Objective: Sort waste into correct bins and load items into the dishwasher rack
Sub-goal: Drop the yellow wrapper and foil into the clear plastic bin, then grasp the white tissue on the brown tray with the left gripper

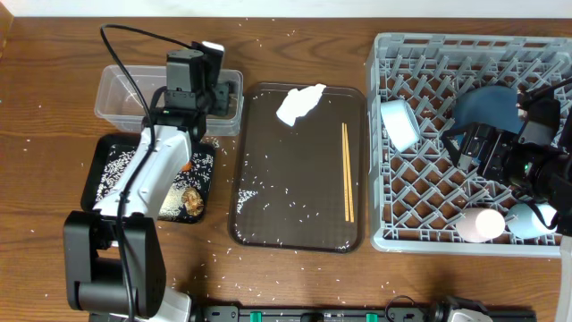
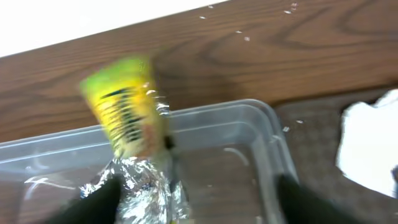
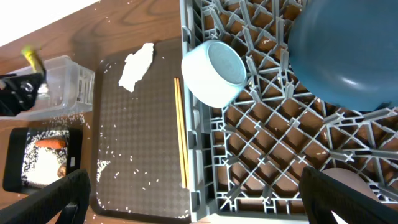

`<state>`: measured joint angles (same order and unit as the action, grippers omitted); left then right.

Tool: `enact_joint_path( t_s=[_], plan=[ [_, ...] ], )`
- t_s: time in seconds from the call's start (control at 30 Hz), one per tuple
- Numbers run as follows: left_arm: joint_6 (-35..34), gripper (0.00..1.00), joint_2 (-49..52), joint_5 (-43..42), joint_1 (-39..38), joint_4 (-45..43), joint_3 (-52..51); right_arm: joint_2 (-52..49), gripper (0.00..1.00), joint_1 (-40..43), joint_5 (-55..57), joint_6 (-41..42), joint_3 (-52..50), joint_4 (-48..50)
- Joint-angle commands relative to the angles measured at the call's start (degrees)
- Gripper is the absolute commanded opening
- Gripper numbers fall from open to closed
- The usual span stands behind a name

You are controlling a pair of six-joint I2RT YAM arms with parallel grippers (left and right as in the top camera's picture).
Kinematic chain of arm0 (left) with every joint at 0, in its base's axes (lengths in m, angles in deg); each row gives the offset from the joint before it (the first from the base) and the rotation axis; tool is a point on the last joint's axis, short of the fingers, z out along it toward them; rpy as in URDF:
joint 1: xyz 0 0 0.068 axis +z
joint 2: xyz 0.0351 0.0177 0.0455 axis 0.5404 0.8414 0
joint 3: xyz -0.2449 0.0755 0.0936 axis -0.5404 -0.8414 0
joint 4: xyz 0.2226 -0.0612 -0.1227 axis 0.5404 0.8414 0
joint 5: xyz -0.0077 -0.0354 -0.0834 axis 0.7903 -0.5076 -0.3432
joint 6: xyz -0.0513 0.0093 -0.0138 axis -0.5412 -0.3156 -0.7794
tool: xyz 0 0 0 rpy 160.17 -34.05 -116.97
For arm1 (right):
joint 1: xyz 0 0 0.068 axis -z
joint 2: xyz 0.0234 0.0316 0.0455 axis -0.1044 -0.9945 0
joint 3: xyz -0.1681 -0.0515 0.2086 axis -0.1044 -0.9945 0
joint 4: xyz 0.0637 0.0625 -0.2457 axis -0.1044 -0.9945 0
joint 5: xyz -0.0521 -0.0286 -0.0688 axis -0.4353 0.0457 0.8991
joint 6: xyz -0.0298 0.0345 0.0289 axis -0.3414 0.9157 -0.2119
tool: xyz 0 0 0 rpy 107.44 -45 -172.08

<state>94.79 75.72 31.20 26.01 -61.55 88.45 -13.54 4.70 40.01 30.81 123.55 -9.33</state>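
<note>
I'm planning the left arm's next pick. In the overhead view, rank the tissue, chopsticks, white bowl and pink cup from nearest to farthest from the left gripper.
From the left gripper, over the tub:
1. Tissue, top of the tray.
2. Chopsticks, tray's right side.
3. White bowl, rack's left side.
4. Pink cup, rack's front edge.

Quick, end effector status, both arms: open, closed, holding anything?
Left end effector: open, fingers wide apart; foil and yellow wrapper between them, not clamped, over the clear tub.
Right end effector: open, empty, over the dishwasher rack.
</note>
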Motion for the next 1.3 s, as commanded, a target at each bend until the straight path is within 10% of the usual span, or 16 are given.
enact_joint_path(
  t_s=[0.0, 0.67, 1.17, 1.27],
  plan=[
    [0.37, 0.99, -2.64, -2.93, -1.90, -0.07, 0.33, 0.11, 0.99, 0.48, -0.61, 0.28, 0.31, -0.24],
    [1.25, 0.92, 18.49, -9.99, -13.64, -22.60, 0.31, 0.09, 0.99, 0.48, 0.02, -1.86, 0.31, -1.64],
    [1.27, 0.72, 25.03, -13.11, -16.15, -23.30, 0.31, 0.11, 0.99, 0.48, 0.20, -2.62, 0.31, -2.16],
    [1.25, 0.55, 25.03, -13.11, -16.15, -22.88, 0.31, 0.11, 0.99, 0.48, 0.20, -2.62, 0.31, -2.75]
  ],
)
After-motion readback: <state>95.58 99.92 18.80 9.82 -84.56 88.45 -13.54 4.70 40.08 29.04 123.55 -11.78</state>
